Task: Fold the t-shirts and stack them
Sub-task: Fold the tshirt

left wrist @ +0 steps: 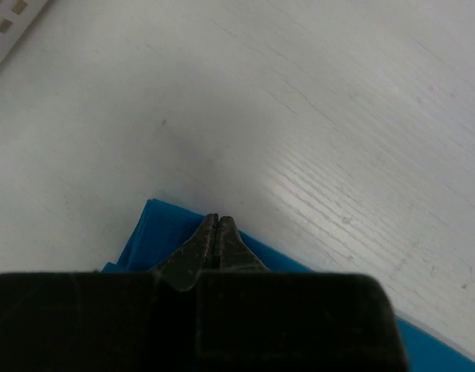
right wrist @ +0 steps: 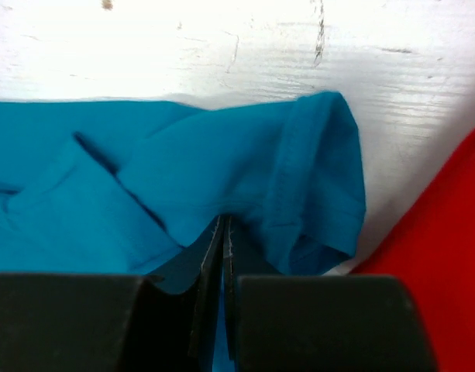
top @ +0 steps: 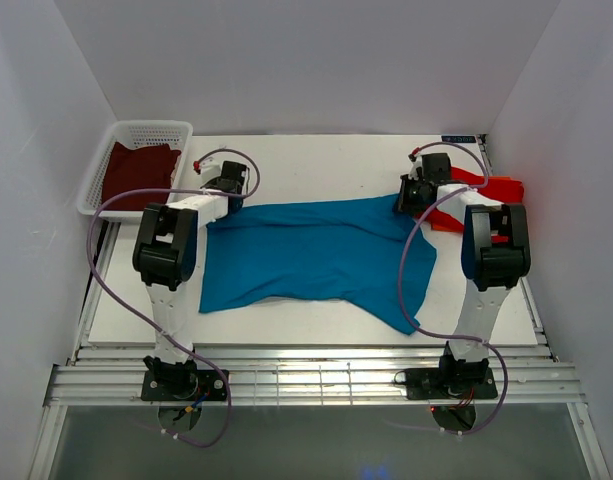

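The teal-blue t-shirt (top: 316, 255) lies spread across the tabletop (top: 326, 160) between the two arms, with its near right part trailing in a point toward the front edge. The left claw (left wrist: 216, 222) is pressed together at the shirt's far left corner. Its tips sit right at the cloth's edge, so the bite looks shallow. The right claw (right wrist: 224, 226) is pressed together on a bunched fold by the hemmed sleeve at the far right corner, pinching the cloth. The step in hand looks like dragging the shirt back over the table, with both far corners taken. To do it well, both claws should rise together, only enough to clear the cloth beneath, and draw the far edge toward the back of the table at an even pace. The span between them should be taut so no crease sets. The left pinch could slip if pulled sideways. The right claw works just beside the red-orange t-shirt (right wrist: 446, 263), which should not be dragged along. The maroon t-shirt (top: 136, 172) sits in the basket (top: 151, 127) at far left.
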`<state>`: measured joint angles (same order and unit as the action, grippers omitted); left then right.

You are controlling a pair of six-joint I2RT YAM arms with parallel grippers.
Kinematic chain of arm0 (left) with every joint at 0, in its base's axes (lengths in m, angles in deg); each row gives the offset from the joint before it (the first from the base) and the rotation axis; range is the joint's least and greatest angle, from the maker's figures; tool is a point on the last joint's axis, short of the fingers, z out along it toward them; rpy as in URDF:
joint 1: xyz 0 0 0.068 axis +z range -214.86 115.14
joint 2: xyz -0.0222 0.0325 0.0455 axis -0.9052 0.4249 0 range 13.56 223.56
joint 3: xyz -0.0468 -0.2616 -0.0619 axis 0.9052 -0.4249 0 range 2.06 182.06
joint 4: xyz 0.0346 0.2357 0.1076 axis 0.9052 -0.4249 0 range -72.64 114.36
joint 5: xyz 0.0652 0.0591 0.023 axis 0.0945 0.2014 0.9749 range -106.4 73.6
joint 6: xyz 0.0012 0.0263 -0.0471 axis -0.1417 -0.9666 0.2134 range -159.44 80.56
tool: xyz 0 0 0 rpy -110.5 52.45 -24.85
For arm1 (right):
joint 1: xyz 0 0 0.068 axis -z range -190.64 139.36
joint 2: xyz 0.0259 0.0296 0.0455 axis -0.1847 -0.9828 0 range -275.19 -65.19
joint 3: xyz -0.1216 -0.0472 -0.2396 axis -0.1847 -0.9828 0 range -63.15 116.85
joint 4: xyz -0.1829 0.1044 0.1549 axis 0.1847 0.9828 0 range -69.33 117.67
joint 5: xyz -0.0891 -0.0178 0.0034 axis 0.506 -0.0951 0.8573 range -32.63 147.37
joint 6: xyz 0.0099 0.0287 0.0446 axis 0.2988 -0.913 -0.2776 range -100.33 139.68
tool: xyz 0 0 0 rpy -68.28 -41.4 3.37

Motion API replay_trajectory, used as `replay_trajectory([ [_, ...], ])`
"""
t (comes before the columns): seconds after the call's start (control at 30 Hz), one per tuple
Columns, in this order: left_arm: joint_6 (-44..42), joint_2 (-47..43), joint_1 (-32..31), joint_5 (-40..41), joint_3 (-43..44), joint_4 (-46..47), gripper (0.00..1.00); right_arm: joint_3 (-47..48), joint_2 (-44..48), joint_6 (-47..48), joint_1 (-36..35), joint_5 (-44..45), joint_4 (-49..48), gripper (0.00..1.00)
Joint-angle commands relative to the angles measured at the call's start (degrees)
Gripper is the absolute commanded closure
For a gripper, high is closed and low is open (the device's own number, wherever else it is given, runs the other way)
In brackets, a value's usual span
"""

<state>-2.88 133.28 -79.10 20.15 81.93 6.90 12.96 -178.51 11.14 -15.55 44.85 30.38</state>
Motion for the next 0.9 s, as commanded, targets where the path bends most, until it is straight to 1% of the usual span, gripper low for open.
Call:
replay_trajectory([
  [0.0,2.1,1.2,4.2,-3.4,-0.7,-4.0,1.0,4.0,-3.6,-0.3,-1.0,-1.0,1.3,0.92],
  [0.13,1.1,2.2,5.5,-3.5,0.2,-3.7,1.0,7.6,-6.9,-0.4,-2.9,0.2,2.9,0.92],
  [0.27,0.1,4.5,5.7,-4.3,3.5,-3.8,1.0,11.4,-10.6,-1.2,-4.3,1.6,3.5,0.92],
  [0.43,-1.7,6.8,5.8,-3.7,7.3,-3.9,1.0,16.8,-13.8,-2.4,-4.6,5.1,4.1,0.92],
  [0.5,-2.8,7.9,5.8,-3.8,9.4,-4.3,1.0,19.8,-15.2,-1.9,-4.6,4.9,5.0,0.92],
  [0.53,-3.7,7.8,5.9,-5.3,9.8,-4.0,1.0,20.6,-15.1,-1.7,-4.6,4.3,5.0,0.92],
  [0.57,-4.1,7.5,5.7,-6.1,9.8,-2.2,1.0,20.0,-14.6,-1.5,-4.6,3.2,4.4,0.92],
  [0.63,-5.7,4.7,4.9,-6.8,7.3,1.8,1.0,17.6,-12.4,-1.5,-4.6,1.1,-0.5,0.92],
  [0.67,-7.0,3.2,4.2,-6.8,5.8,4.7,1.0,14.5,-9.6,-1.5,-4.6,0.8,-2.2,0.92],
  [0.7,-10.6,1.5,2.1,-6.5,4.3,11.1,1.0,13.1,-8.1,-1.6,-4.6,0.7,-5.3,0.92],
  [0.73,-12.7,-1.9,0.7,-5.9,1.5,14.3,1.0,11.9,-6.6,-1.5,-4.6,0.8,-6.5,0.92],
  [0.77,-15.1,-3.4,-0.7,-5.1,0.6,17.4,1.0,10.8,-3.9,-1.4,-4.6,0.8,-7.3,0.92],
  [0.8,-20.0,-4.7,-3.9,-3.6,0.1,23.5,1.0,9.3,-2.7,-1.0,-4.6,0.6,-8.0,0.92],
  [0.83,-21.9,-6.5,-5.5,-3.5,1.0,25.1,1.0,8.7,-0.3,-0.3,-4.6,0.6,-8.7,0.92],
  [0.87,-23.3,-6.9,-8.7,-3.4,2.3,25.5,1.0,8.1,0.7,-0.2,-4.6,0.6,-9.1,0.92],
])
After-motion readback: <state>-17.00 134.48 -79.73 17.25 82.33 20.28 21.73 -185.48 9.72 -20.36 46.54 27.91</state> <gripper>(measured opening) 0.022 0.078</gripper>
